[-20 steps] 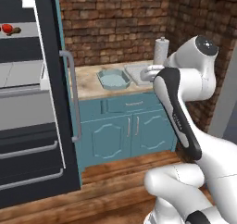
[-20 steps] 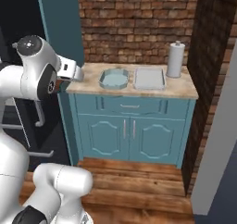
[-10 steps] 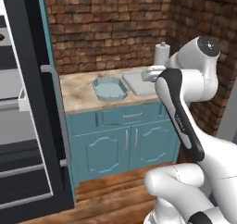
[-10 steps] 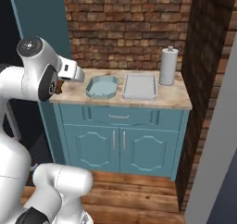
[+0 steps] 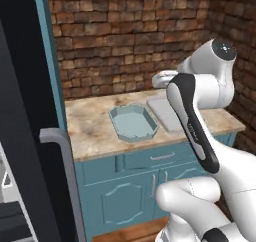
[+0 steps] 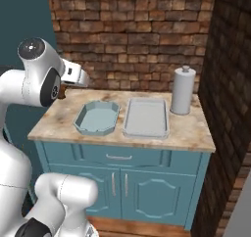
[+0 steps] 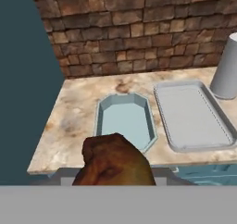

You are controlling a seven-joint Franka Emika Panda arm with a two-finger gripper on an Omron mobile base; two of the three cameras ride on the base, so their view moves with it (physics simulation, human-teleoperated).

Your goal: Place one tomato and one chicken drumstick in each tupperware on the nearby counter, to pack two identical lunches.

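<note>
Base has driven up so the beige marbled counter now fills both base views; jaws pinch a brown, lumpy chicken drumstick short of the counter's front edge, near the pale blue-grey octagonal tupperware; likely light, firm, greasy—grip mid-body.

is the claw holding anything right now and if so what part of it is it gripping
Yes, the claw holds a brown chicken drumstick in front of the counter. Which part of it is gripped cannot be told; the fingertips are hidden behind the meat.
</note>
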